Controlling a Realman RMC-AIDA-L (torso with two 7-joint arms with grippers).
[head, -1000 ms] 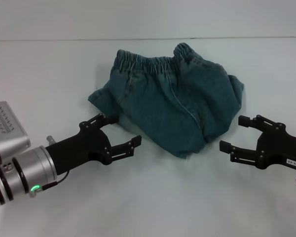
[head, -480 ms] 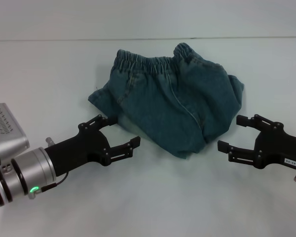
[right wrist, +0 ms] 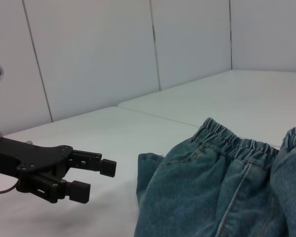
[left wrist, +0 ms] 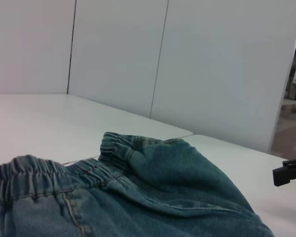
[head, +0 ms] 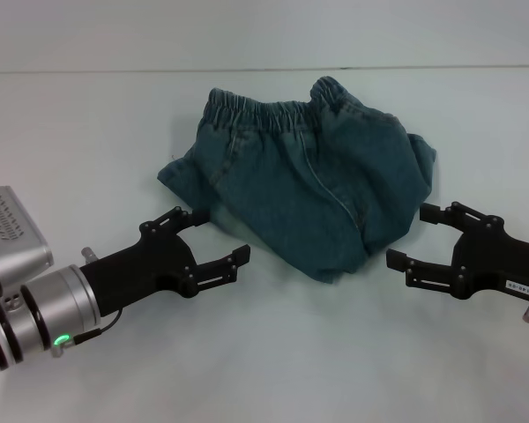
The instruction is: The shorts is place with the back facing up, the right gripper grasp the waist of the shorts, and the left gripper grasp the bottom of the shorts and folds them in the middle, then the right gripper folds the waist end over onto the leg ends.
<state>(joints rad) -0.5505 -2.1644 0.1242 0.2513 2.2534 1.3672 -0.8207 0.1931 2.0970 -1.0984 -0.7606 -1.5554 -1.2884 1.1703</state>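
Shorts (head: 313,189): blue-green faded denim, lying bunched and folded on the white table (head: 88,132), mid-field; gathered elastic waist (head: 273,113) along the far edge, a stitched seam running down the upper layer. Left gripper (head: 213,239): black claw on silver banded arm with green light, just beside the shorts' near-left edge, jaws apart, holding nothing. Right gripper (head: 413,236): black claw near the shorts' near-right edge, jaws apart, empty; small white label on its body, lettering too small to read.
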